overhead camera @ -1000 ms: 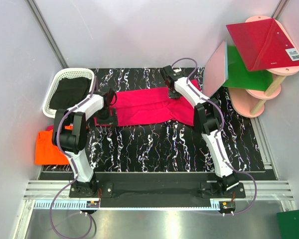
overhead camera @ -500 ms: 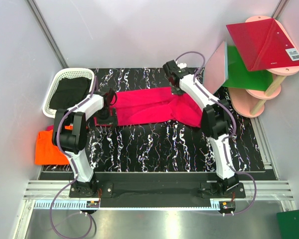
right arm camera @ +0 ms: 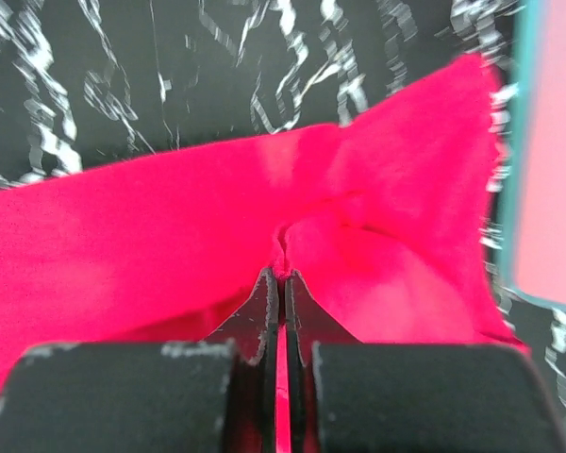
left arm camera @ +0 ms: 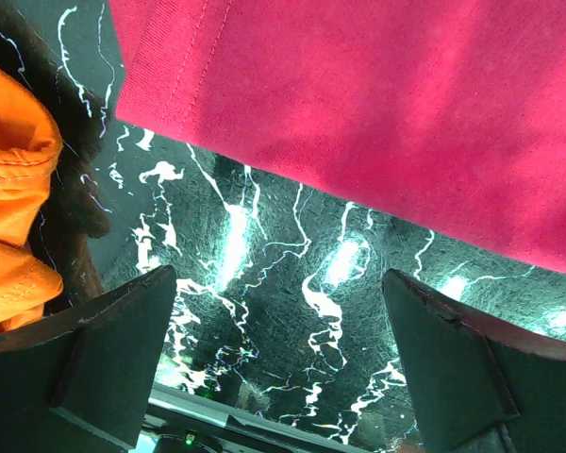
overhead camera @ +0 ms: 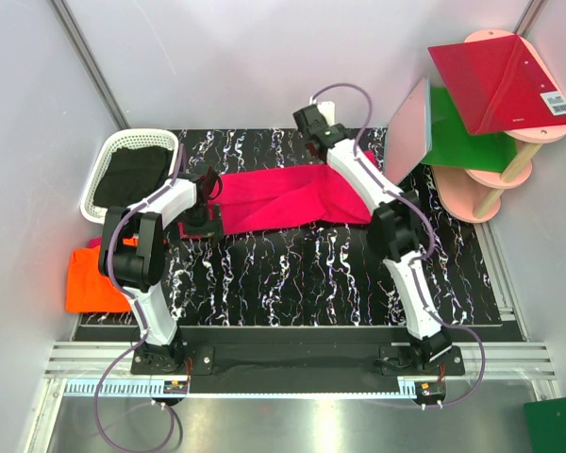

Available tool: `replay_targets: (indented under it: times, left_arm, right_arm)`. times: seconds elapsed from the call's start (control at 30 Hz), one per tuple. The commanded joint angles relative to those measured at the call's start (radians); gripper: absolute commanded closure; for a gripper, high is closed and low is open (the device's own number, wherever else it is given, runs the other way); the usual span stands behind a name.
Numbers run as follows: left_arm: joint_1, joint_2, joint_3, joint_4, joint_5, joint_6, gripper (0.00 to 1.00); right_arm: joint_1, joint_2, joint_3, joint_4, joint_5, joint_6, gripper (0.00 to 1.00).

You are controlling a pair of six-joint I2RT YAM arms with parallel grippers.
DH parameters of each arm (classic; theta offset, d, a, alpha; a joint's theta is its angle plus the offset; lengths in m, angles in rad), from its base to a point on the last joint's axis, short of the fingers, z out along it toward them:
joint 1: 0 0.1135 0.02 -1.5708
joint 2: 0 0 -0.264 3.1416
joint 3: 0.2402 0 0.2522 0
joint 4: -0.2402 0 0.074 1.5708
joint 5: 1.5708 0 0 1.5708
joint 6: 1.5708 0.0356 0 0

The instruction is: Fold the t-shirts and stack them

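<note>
pink t-shirt [overhead camera: 283,200] spread across far half of marbled mat [overhead camera: 311,274]; right gripper [right arm camera: 281,279] clamped tight on pinched cloth, apparently to draw fold over; left gripper [left arm camera: 283,316] gapes empty beside hem.

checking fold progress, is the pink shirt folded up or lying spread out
Mostly spread: the pink t-shirt lies as a long band across the table, with the right gripper shut on a pinched ridge of it.

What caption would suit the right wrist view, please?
Right pincer pinching a fold of the hot pink t-shirt.
</note>
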Motion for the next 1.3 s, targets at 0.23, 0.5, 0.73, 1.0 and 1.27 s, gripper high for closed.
replay_targets:
  times: [0.23, 0.5, 0.73, 1.0, 1.27]
  left_arm:
    - [-0.003, -0.019, 0.045, -0.029, -0.018, 0.004, 0.01]
    - [-0.006, -0.007, 0.085, -0.028, -0.011, -0.002, 0.01]
    - [-0.009, -0.093, 0.128, 0.021, 0.029, 0.033, 0.61]
    - [-0.011, -0.182, 0.209, 0.084, 0.064, 0.053, 1.00]
    - [-0.015, 0.134, 0.390, 0.024, 0.052, 0.038, 1.00]
  right_arm:
    - [-0.001, 0.098, 0.003, -0.177, -0.068, 0.048, 0.59]
    - [-0.001, -0.253, -0.324, -0.048, -0.010, 0.051, 0.12]
    - [-0.001, -0.414, -0.524, 0.079, -0.198, 0.040, 0.97]
    - [0.001, -0.427, -0.674, 0.028, -0.217, 0.108, 1.00]
    - [-0.028, -0.393, -0.766, -0.042, -0.086, 0.235, 1.00]
